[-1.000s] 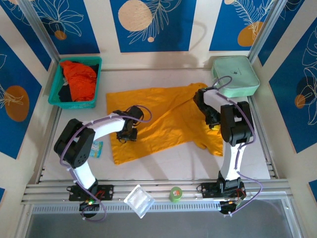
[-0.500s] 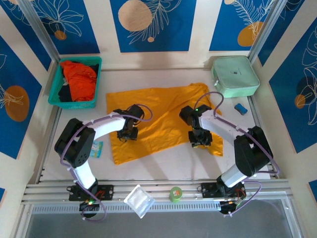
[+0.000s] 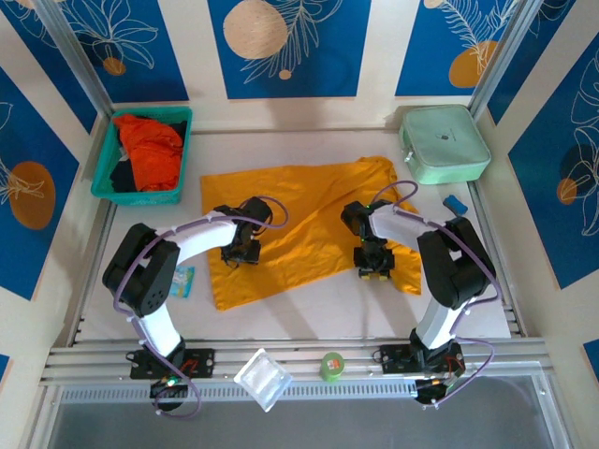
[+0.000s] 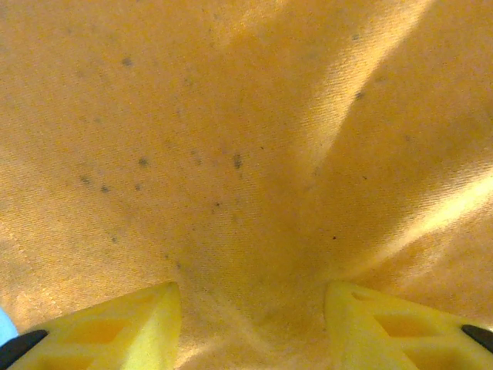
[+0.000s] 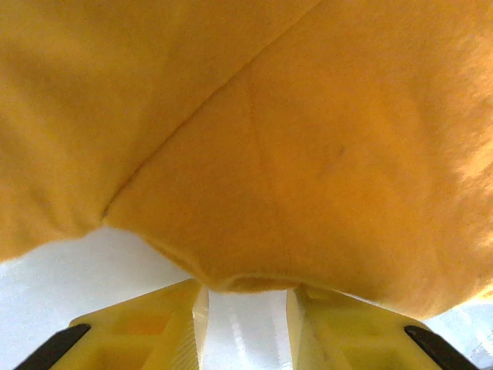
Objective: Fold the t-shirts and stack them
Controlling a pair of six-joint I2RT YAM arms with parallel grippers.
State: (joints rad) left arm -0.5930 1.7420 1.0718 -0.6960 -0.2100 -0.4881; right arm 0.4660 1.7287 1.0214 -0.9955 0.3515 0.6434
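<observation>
Red-orange t-shirt [image 3: 150,145] in teal basket [image 3: 136,195]; left pincer [image 3: 241,254] open on yellow t-shirt [image 3: 299,210], right pincer [image 3: 372,270] part-open at hem, grip unclear.

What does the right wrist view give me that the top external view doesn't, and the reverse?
Right wrist: the hem of the mustard shirt at the yellow fingertips of the right pincer, jaws narrowly apart, white table beneath. Top external: the left pincer on the cloth, the red-orange shirt in the teal basket, the mint-green box. Both: the mustard shirt and the right pincer at its near edge.
</observation>
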